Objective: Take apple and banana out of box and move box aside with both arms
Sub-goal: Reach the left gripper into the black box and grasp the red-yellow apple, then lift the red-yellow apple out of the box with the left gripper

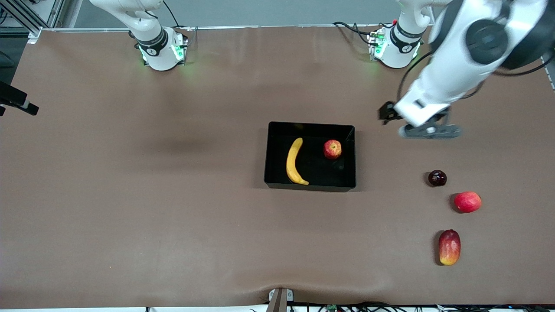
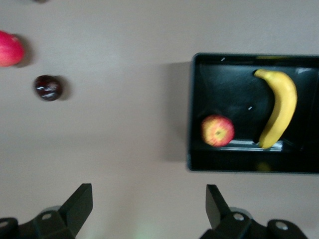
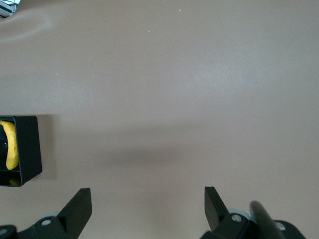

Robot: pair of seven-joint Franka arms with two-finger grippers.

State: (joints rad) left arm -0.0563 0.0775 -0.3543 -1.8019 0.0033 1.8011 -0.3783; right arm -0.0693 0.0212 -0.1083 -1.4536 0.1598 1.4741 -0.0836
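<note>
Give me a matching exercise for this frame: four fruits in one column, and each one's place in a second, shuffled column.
Things:
1. banana
2. apple
3. plum
4. mango

Places:
A. on the table, nearest the front camera of the loose fruits
B. in the black box, toward the right arm's end
C. on the table, the loose fruit closest to the open left gripper
D. in the box, toward the left arm's end

Pairs: 1-B, 2-D, 3-C, 4-A
</note>
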